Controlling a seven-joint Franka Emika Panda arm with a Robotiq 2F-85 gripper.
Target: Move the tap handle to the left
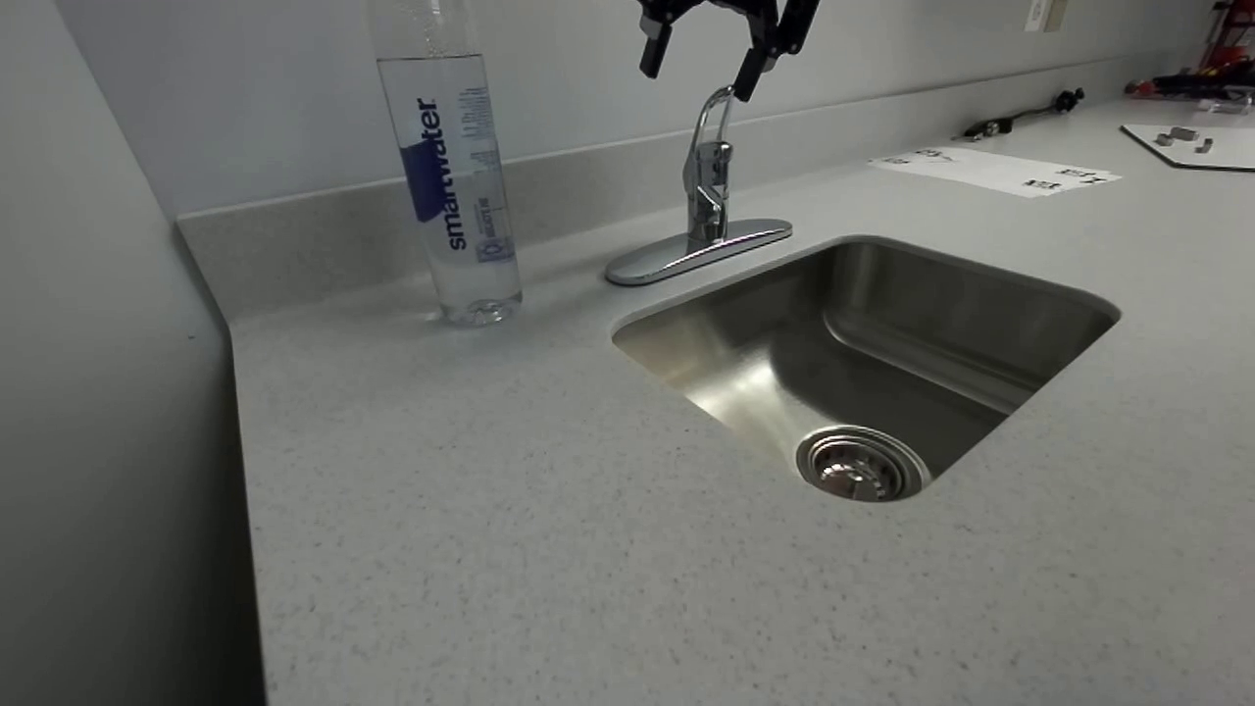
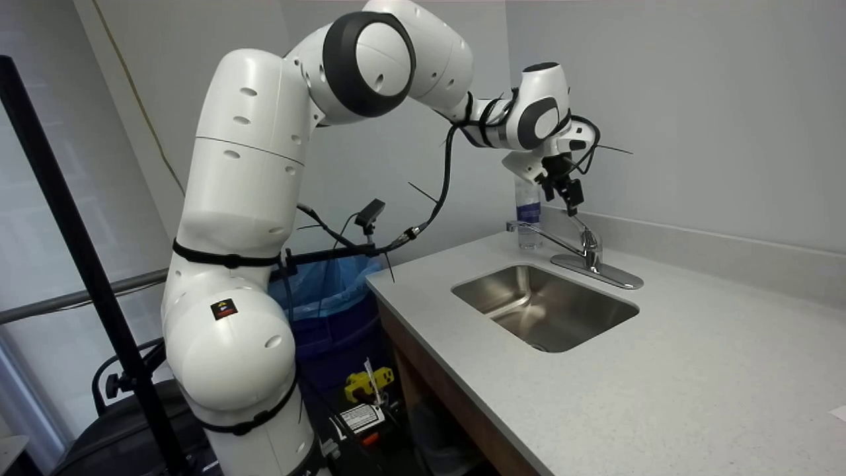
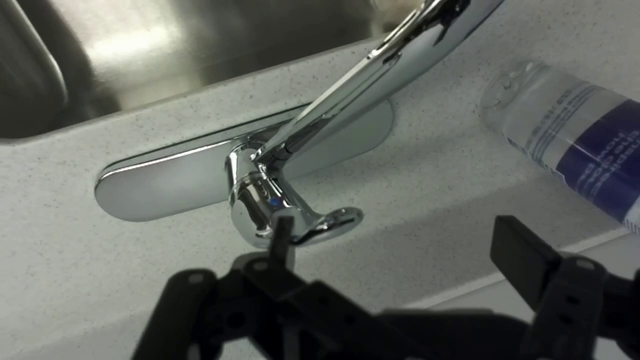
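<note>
The tap handle (image 3: 334, 225) is a slim, curved, mirror-bright chrome lever near the back edge of the worktop (image 1: 441, 471). I count one handle, one sink (image 1: 882, 343), one bottle (image 1: 456, 176) towards the back corner. My gripper (image 3: 395, 235) stands wide, one finger (image 1: 751, 75) just beside the handle; whether they touch I cannot tell. An exterior view shows a bin (image 2: 340, 337) by the front corner, outside my wrist view.

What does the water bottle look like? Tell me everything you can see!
The water bottle is tall, round and see-through, and looks like plastic. It has a dark blue patch and the word smartwater running up its side. Clear liquid, probably water, reaches a line above the writing. The bottle stands upright on the pale counter, near the sink. Only the counter seems to touch it; the gripper is apart from it. Its top is cut off or hidden from view.
</note>
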